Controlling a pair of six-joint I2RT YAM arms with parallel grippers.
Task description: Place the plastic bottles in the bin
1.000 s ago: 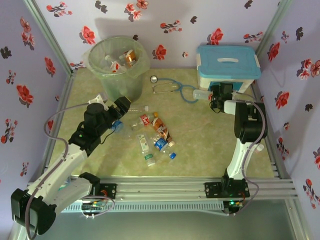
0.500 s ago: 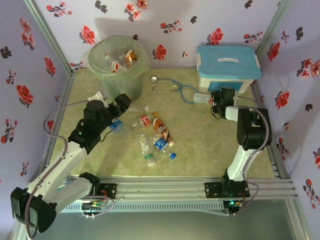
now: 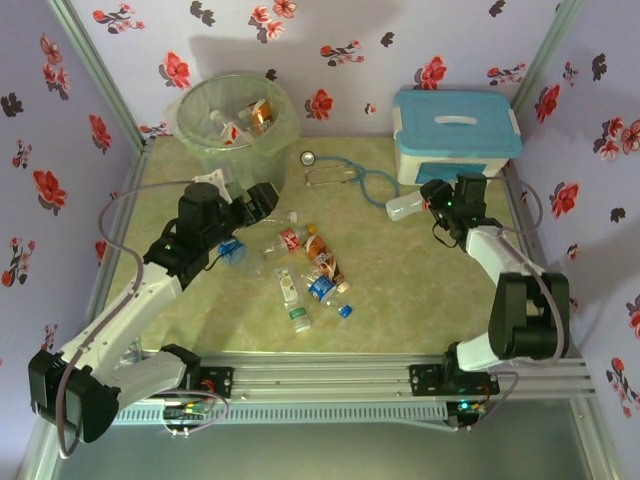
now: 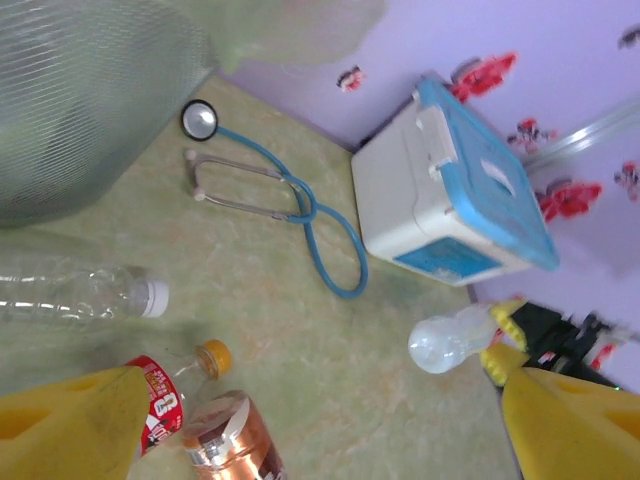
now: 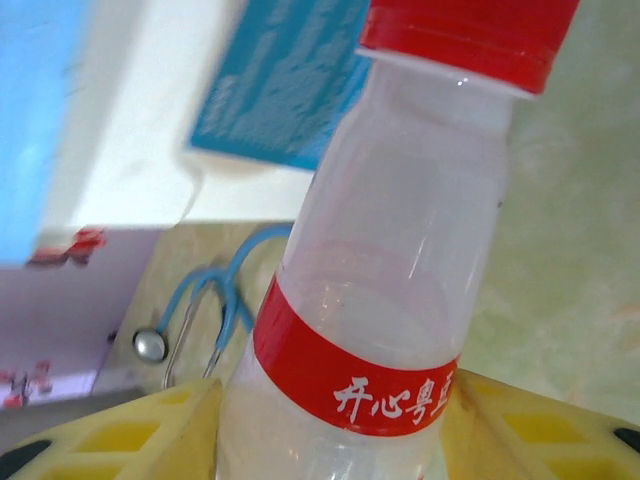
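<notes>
Right gripper (image 3: 428, 203) is pinching a red-capped bottle (image 3: 404, 207) in front of the box (image 3: 457, 135), while the left gripper (image 3: 262, 200) is hanging spread.
From above, the held bottle is reading as plain and clear. The right wrist view is giving its red cap and label, with yellow fingers (image 5: 130, 430) pressing both sides. The left wrist view is showing wide-apart fingers (image 4: 70, 430) over loose bottles (image 4: 80, 300) lying near the bin (image 3: 235, 130).

- Lavender walls (image 3: 330, 30) printed with red and dark flowers enclose the left, back and right sides.
- The tabletop (image 3: 420, 290) is a pale, marbled yellow-green.
- Silver metal posts (image 3: 95, 70) rise at the back corners.
- Grooved metal rails (image 3: 330, 372) line the near edge.
- The light is soft and even.
</notes>
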